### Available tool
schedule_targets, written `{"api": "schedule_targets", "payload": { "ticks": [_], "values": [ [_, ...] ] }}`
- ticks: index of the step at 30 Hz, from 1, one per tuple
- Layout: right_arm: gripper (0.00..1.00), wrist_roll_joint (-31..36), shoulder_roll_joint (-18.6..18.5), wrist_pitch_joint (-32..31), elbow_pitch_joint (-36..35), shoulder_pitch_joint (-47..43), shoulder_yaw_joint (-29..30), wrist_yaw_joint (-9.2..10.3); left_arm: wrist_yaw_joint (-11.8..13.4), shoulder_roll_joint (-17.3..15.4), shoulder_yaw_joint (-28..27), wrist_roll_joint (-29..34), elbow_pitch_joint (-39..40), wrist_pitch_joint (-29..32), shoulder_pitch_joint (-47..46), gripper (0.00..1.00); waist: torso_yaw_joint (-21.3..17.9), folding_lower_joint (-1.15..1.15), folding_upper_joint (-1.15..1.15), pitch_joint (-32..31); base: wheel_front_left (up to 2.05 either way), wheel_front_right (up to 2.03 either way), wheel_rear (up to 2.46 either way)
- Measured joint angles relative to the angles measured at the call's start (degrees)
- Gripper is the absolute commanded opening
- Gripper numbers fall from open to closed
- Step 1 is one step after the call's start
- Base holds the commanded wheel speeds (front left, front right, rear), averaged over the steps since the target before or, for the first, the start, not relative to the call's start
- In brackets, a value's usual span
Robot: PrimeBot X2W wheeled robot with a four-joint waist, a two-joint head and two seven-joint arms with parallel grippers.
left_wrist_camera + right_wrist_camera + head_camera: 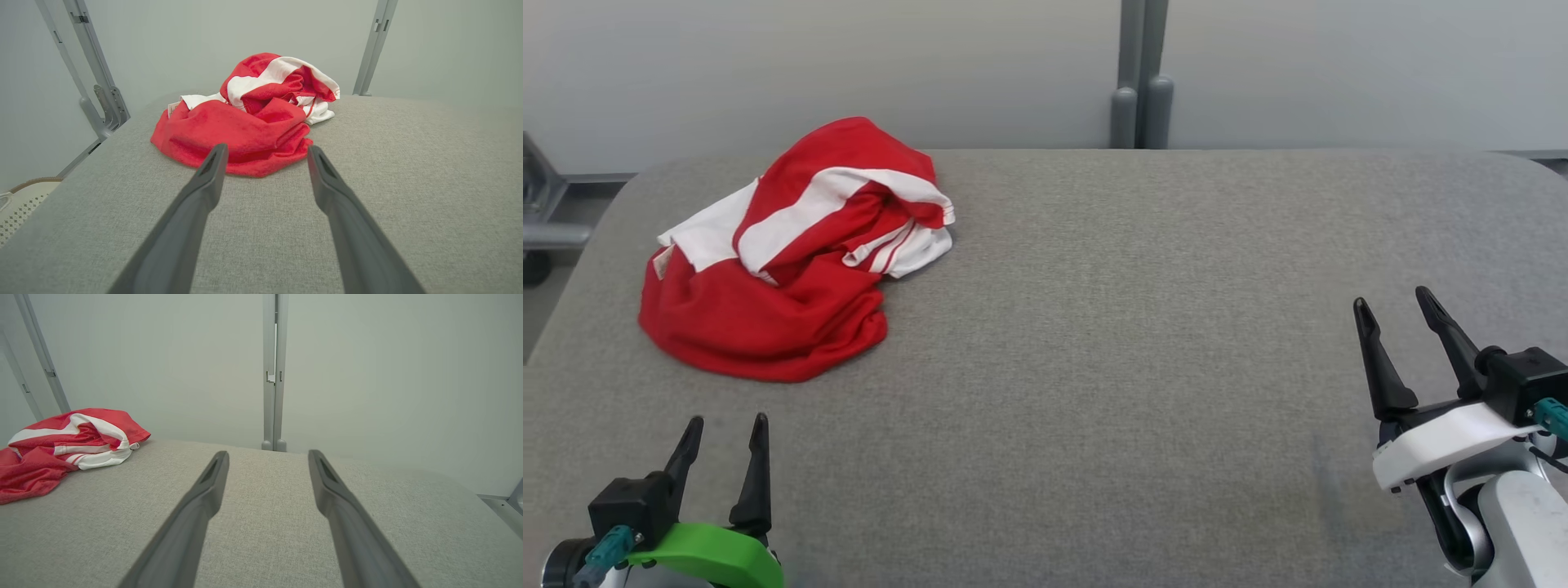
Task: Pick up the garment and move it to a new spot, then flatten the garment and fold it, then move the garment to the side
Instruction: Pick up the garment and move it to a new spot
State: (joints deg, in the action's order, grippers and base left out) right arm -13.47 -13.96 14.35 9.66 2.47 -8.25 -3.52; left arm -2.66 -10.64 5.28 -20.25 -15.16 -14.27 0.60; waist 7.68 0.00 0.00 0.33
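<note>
A white tag (173, 108) is seen on the bunched garment (768, 327); nothing on it can be read. The left tool (727, 419) and right tool (1390, 296) are spread apart, empty.

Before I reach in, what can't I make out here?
Crumpled red and white garment: kind, openings and hems hidden in its own folds, every view.
Right wrist view: its left part cut off by the picture edge.
Small white label, left wrist view: too small to read.
Pale perforated object, left wrist view: cut by edge.
</note>
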Motion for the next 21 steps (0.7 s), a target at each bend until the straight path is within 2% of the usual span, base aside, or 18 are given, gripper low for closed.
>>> {"api": "schedule_targets", "payload": {
  "ticks": [11,21],
  "values": [
    [1.00,0.5,1.4,0.0,0.8,0.0,-0.7,-0.52,0.2,-1.0,-3.6,-0.6,-0.9,0.0,1.3,1.00,7.1,0.00,0.00,-1.2,0.00,0.00,0.00],
    [1.00,0.9,1.5,0.0,1.2,0.0,-0.5,-0.68,0.2,-1.0,-5.1,-0.7,-0.6,0.0,1.8,1.00,6.2,0.00,0.00,-1.0,0.00,0.00,0.00]
  ]
}}
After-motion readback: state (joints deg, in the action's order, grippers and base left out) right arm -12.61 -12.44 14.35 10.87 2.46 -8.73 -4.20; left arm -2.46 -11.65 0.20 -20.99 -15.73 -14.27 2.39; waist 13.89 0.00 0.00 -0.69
